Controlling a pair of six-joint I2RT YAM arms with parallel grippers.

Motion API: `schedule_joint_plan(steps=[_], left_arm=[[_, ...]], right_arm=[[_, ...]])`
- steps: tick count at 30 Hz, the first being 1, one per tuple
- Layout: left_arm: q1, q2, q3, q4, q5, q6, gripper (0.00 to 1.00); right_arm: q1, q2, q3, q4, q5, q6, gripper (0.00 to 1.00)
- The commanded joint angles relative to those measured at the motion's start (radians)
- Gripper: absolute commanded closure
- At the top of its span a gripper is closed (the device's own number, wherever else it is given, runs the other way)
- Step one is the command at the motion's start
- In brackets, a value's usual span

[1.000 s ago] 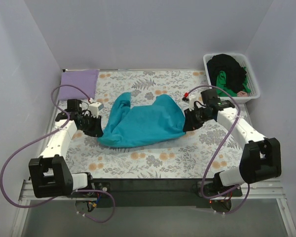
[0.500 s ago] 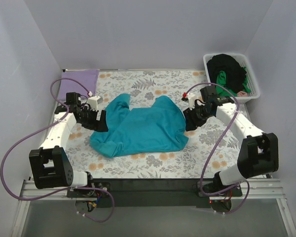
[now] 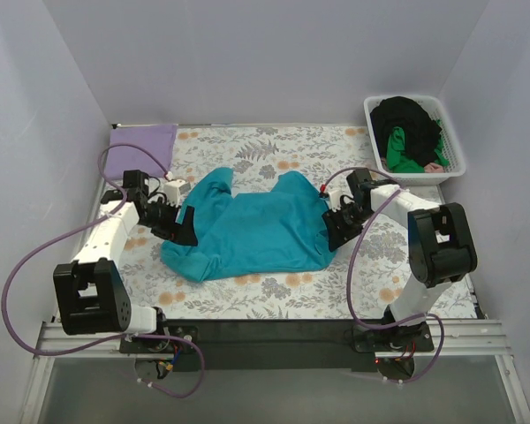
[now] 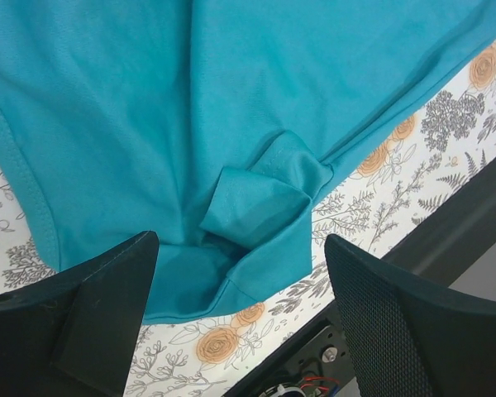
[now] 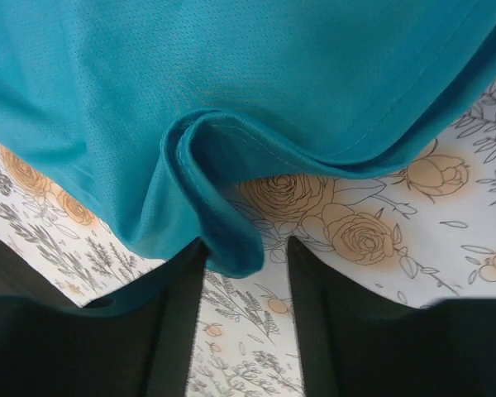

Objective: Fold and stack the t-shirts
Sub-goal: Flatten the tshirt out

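The teal t-shirt [image 3: 256, 230] lies spread and rumpled on the floral table cloth. My left gripper [image 3: 184, 234] is at its left edge, with the jaws wide open over the cloth [image 4: 240, 244]; a folded sleeve [image 4: 260, 198] lies just ahead of them. My right gripper [image 3: 329, 237] is at the shirt's right edge, open [image 5: 246, 244], with a loose fold of the teal hem [image 5: 227, 244] hanging between the fingers, not pinched. A folded lavender shirt [image 3: 143, 141] lies at the back left corner. A black shirt [image 3: 406, 115] and a green shirt [image 3: 402, 146] are in the basket.
The white slatted basket [image 3: 371, 110] stands at the back right corner. The floral table cloth [image 3: 371, 265] covers the table. White walls close in the left, back and right sides. Purple cables loop beside both arms.
The teal shirt has been pulled left and forward and now lies flatter. The left gripper opened at its left edge. The right arm folded inward, its gripper lower at the shirt's right edge.
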Motion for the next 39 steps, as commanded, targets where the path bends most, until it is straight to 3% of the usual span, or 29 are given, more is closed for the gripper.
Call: schedule_joint_plan(steps=[1,7,10,12,15,16,19,23,30,39], left_arm=[[-0.037,0.011,-0.013,-0.03,0.002,0.064,0.19],[-0.059,0.014,-0.021,-0.013,-0.021,0.03,0.22],[-0.059,0.004,-0.016,-0.002,-0.023,0.003,0.23],[-0.059,0.002,-0.007,0.018,-0.03,-0.014,0.23],[-0.059,0.016,0.016,0.03,-0.03,-0.033,0.23],[-0.059,0.03,0.022,0.048,-0.033,-0.037,0.23],[-0.059,0.063,0.039,0.111,-0.065,-0.086,0.24],[-0.115,0.148,0.063,0.157,-0.095,-0.145,0.39],[-0.175,0.237,0.054,0.237,-0.187,-0.226,0.43],[-0.186,0.461,0.155,0.325,-0.277,-0.321,0.6]], right_arm=[[0.002,-0.003,-0.019,0.012,-0.05,0.005,0.53],[-0.002,-0.045,-0.025,-0.027,-0.082,0.016,0.81],[-0.008,-0.085,-0.03,-0.057,-0.09,0.02,0.85],[-0.015,-0.106,-0.032,-0.089,-0.104,0.019,0.85],[-0.028,-0.124,-0.036,-0.121,-0.113,0.012,0.61],[-0.034,-0.129,-0.045,-0.127,-0.113,0.006,0.64],[-0.04,-0.131,-0.061,-0.127,-0.099,0.002,0.98],[-0.051,-0.126,-0.078,-0.132,-0.113,-0.012,0.99],[-0.074,-0.137,-0.074,-0.135,-0.078,-0.011,0.99],[-0.135,-0.046,-0.018,-0.107,-0.101,-0.003,0.99]])
